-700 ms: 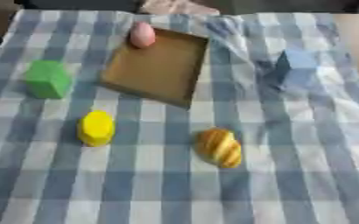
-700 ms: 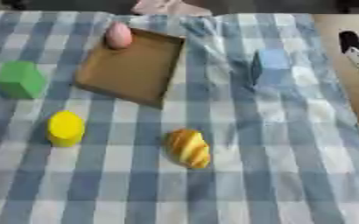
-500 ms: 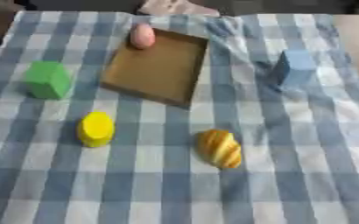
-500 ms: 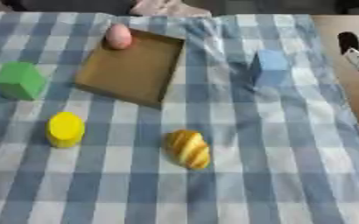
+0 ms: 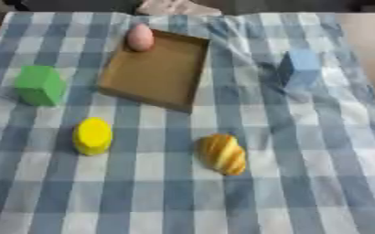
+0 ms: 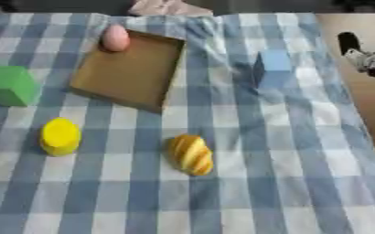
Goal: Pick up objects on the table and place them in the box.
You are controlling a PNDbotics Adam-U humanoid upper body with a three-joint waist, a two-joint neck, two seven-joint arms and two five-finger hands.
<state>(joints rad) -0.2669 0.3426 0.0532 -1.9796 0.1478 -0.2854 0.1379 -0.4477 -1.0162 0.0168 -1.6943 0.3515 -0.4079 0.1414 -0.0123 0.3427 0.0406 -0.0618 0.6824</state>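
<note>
with neither hand clearly in view, so i cannot tell their state, the croissant lies nearest on the checked cloth, well apart from the shallow brown box; best grasp it across its width from above

Black right hand, silvery patch

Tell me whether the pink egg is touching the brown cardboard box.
Touching. In the left eye view the pink egg sits against the brown cardboard box's far corner, overlapping its rim with no gap.
</note>
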